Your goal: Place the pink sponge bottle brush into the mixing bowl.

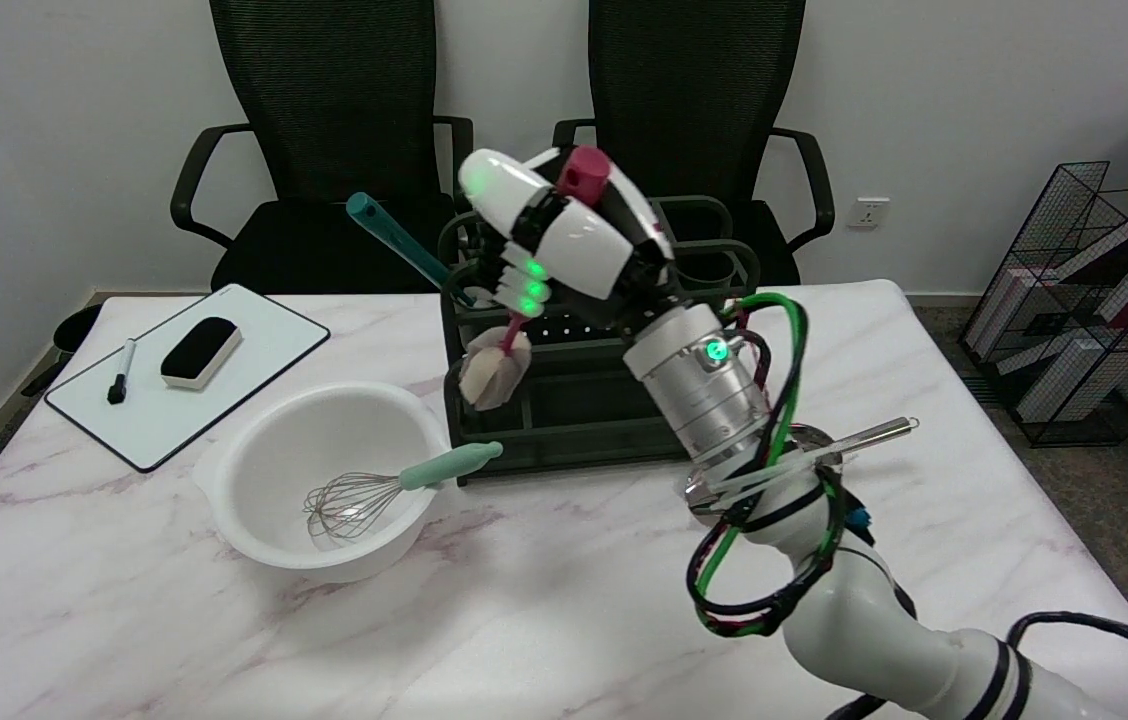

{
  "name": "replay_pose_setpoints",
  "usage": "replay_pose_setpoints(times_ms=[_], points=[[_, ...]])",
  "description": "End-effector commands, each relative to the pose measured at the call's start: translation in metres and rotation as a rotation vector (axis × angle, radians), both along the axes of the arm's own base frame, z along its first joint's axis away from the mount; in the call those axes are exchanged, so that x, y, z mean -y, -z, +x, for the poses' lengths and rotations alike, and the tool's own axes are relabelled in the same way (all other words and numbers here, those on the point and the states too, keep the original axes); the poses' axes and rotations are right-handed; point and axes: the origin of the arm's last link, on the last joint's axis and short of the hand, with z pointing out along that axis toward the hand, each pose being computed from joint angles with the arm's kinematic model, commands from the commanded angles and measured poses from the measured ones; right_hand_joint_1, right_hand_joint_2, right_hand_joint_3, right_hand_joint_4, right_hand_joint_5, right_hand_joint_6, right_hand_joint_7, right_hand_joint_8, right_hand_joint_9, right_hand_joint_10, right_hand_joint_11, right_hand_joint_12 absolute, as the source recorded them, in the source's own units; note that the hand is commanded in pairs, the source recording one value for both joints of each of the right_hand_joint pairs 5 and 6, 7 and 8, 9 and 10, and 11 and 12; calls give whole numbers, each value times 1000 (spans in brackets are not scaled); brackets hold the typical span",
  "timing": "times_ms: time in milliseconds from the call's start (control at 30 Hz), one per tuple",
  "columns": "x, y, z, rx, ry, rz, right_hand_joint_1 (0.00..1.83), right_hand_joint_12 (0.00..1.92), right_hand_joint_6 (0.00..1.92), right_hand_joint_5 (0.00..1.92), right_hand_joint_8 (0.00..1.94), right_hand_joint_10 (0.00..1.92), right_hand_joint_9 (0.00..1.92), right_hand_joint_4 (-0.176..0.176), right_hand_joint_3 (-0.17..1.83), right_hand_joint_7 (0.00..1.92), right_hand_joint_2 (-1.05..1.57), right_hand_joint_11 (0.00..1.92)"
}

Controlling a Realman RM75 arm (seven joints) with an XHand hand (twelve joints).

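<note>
Fingers of the right robot hand (564,235) are wrapped around the handle of the pink sponge bottle brush (497,365), which it holds lifted in the air. The brush hangs nearly upright: its dark pink handle end pokes out above the fist, a thin pink stem runs down below the fingers, and the pale sponge head dangles at the bottom. In the head view that sponge head sits in front of the left side of the dark green utensil rack (584,400), just to the right of the mixing bowl (324,480) and above its rim level; whether it touches the rack cannot be told.

The white mixing bowl stands on the marble worktop (544,610) left of centre, close against the rack's left front corner. A wire whisk (394,490) lies in it, wires down in the bowl and mint-green handle leaning out over the right rim towards the rack. A teal-handled utensil (399,240) sticks up at a slant from the rack's left compartment.

Near the far left corner of the worktop lies a small whiteboard (254,340) carrying a black eraser (201,351) and a black marker (121,372). A metal utensil (854,437) lies on the worktop to the right, partly hidden behind the arm.
</note>
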Motion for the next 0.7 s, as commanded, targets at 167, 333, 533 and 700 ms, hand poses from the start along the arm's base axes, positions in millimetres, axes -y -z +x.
replay_pose_setpoints(times_ms=[167,333,533,700], points=[[24,72,-8,108,198,257,913,1920,1920,1920,1920,1920,1920,0,941,1920,1571,1920],[37,74,-7,116,211,265,917,1920,1920,1920,1920,1920,1920,0,932,1920,1571,1920],[48,77,-12,104,223,264,929,1920,1920,1920,1920,1920,1920,0,837,1920,1571,1920],[59,78,-23,145,276,269,921,1920,1920,1920,1920,1920,1920,0,755,1920,1571,1920]])
